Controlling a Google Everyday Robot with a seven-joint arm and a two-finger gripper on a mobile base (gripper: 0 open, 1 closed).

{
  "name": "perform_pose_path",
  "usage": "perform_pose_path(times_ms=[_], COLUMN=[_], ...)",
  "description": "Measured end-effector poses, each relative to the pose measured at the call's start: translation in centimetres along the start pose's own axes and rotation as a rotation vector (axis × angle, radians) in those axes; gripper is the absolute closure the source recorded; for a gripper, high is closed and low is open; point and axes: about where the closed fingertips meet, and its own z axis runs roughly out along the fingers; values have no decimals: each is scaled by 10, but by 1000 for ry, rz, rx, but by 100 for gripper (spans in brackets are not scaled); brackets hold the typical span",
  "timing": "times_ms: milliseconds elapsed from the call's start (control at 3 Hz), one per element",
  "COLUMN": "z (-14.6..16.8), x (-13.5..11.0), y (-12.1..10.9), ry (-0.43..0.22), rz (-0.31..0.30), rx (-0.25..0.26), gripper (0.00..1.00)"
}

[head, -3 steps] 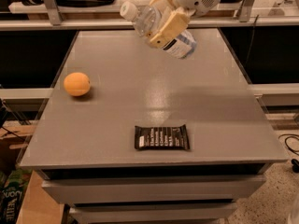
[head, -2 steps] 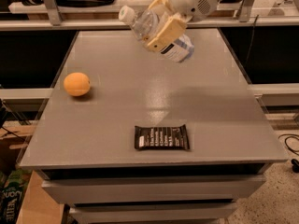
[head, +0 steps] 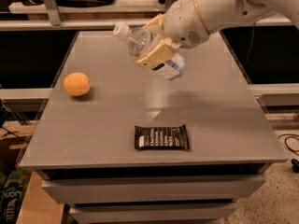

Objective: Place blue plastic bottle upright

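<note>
**Plastic bottle [head: 138, 39] hanging tilted in mid-air**

Letting go at this tilt is risking a topple. The bottle is leaning, cap up and left of the fingers [head: 156, 55], base down and right, and it could roll toward the orange [head: 77, 84] to their left or the snack bar [head: 161, 137] below them. The fingers are pinching the bottle across its middle, closed to its width, holding it above the surface [head: 219, 101].

Glossy white arm [head: 229, 3] of rounded segments, thin gold band at the wrist, small grille (tiny dark holes) on the bulbous joint, tan-padded claw [head: 148, 41] at its tip, above the desk [head: 224, 101]
</note>
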Motion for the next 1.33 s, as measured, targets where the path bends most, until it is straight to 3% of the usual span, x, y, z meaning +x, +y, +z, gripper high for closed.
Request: perform_pose_path(times_ms=[333, 667, 1333], z=[12, 19, 24], x=[2, 1, 2], y=[5, 5, 7], ry=[-88, -176, -351], rz=[34, 60, 105], rx=[77, 123, 173], gripper=[100, 100, 100])
